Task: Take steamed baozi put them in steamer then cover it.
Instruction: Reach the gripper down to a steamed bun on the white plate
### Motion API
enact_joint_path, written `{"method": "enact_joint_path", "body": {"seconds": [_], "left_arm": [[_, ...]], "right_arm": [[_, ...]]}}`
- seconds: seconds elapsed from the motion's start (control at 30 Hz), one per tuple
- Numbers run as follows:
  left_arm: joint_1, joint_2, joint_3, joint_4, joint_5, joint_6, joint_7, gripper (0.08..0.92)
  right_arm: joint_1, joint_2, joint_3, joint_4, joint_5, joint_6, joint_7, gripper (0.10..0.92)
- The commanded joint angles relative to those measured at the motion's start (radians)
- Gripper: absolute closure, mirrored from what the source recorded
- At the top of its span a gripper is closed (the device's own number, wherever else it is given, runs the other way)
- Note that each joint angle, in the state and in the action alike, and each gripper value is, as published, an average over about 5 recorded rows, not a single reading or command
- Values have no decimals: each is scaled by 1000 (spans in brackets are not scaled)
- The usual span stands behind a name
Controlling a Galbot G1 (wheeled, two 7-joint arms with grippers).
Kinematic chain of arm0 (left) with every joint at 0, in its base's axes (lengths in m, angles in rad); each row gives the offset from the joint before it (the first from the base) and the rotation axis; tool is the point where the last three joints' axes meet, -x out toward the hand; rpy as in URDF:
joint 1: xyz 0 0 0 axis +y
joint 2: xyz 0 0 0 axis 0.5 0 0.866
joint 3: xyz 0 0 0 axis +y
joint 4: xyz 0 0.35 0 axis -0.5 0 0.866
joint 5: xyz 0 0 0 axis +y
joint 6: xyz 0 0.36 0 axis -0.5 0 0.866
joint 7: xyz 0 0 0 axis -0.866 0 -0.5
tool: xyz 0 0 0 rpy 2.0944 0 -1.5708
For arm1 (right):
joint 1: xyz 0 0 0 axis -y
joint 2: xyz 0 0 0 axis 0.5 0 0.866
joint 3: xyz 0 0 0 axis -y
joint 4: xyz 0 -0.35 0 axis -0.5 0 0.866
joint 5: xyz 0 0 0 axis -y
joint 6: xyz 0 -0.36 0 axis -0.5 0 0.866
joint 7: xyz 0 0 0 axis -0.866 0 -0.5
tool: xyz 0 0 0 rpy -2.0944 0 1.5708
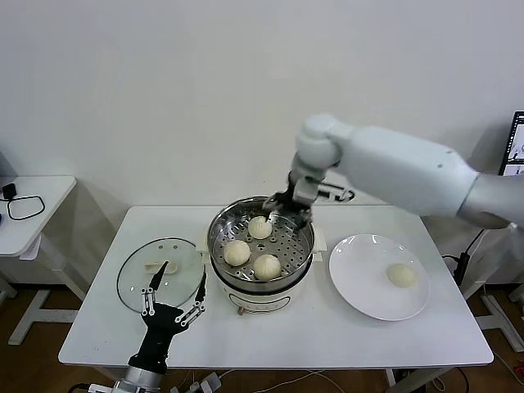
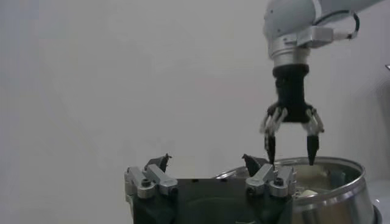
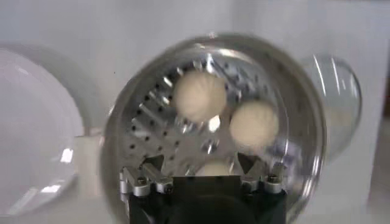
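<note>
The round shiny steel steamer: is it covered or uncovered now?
Uncovered. The round clear glass lid lies flat on the white table beside the steamer, and three buns show inside.

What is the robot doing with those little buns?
It is filling a steamer with baozi. Three buns sit on the holey tray inside, and the right gripper hangs open just above the one at the back. One more bun waits on the white plate. The glass lid lies on the table, with the open left gripper beside it.
</note>
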Motion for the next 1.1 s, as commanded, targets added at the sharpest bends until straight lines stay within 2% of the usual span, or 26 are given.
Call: {"method": "enact_joint_path", "body": {"seconds": [0.03,0.23,0.73,1.1], "left_arm": [[0,0,1,-2,2,3,1,177],[7,-3,-7,-8,3,7,0,177],[15,-8,-16,-1,4,5,0,177],[18,-9,-18,2,4,4,-1,177]], "right_arm": [[9,-121,2,-296,183,-353,-63,203],[-126,-158,-4,-461,159,-400,-68,203],[-304,-234,27,-449,59,-398,-45,203],[-385,-233,57,-481,118,-427,40,203]]}}
